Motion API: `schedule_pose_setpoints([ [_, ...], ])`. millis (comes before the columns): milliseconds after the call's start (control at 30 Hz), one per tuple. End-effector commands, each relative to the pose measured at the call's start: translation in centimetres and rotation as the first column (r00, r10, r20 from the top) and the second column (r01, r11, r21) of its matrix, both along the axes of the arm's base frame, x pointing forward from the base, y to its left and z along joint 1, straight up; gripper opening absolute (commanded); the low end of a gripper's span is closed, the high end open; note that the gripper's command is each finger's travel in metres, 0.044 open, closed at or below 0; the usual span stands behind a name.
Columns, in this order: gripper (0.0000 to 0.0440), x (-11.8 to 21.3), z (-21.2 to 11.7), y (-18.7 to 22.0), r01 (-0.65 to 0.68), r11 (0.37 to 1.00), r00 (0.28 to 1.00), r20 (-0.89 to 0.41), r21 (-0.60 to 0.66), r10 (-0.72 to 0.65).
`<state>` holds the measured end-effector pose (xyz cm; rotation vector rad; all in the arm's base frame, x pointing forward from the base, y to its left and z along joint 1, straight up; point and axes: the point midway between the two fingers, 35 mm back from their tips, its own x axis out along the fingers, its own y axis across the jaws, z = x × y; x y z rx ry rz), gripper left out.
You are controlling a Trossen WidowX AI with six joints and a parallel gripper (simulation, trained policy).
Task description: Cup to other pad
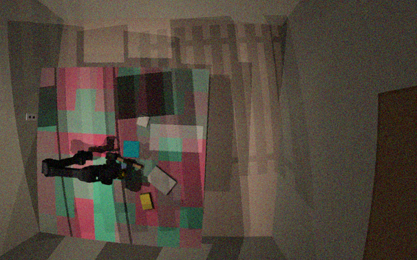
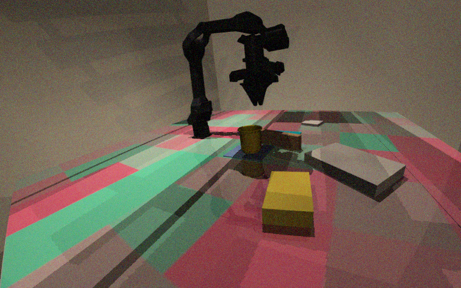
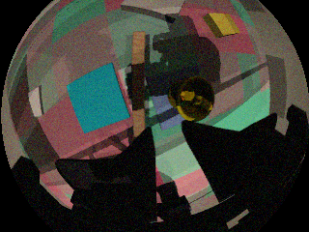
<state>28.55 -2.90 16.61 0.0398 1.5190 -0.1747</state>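
The yellow cup (image 2: 250,140) (image 3: 195,99) stands upright on the blue pad (image 2: 233,152) (image 3: 160,102). Yellowish shapes show inside it in the wrist view, but single marbles cannot be made out. The other pad, cyan (image 1: 131,148) (image 3: 98,101), lies bare across a low wooden bar from the cup. My gripper (image 2: 257,104) (image 3: 166,128) points down, part open and empty, with a narrow gap between its fingertips. It hangs well above the cup's rim. In the top view the arm covers part of the cup and blue pad.
The wooden bar (image 2: 282,139) (image 3: 138,87) stands between the two pads, close to the cup. A yellow block (image 1: 146,201) (image 2: 289,193) (image 3: 222,24) and a large grey slab (image 1: 162,180) (image 2: 356,162) lie farther out. A small pale block (image 1: 142,120) (image 2: 312,122) (image 3: 36,101) lies beyond the cyan pad.
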Motion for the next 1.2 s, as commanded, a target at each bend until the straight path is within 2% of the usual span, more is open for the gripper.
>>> schedule_pose_setpoints([
  [0,0.0143,-0.2,-1.1,-0.7,-0.006,1.0,0.999,-0.034,-0.006,0.006],
  [600,0.0179,-0.8,-6.4,-3.5,-0.062,0.998,0.991,-0.117,0.001,0.062],
  [967,0.0181,-1.1,-10.4,-4.1,-0.157,0.987,0.976,-0.146,0.03,0.16],
  [1167,0.0047,-1.0,-11.1,-4.4,-0.233,0.972,0.961,-0.143,0.036,0.236],
])
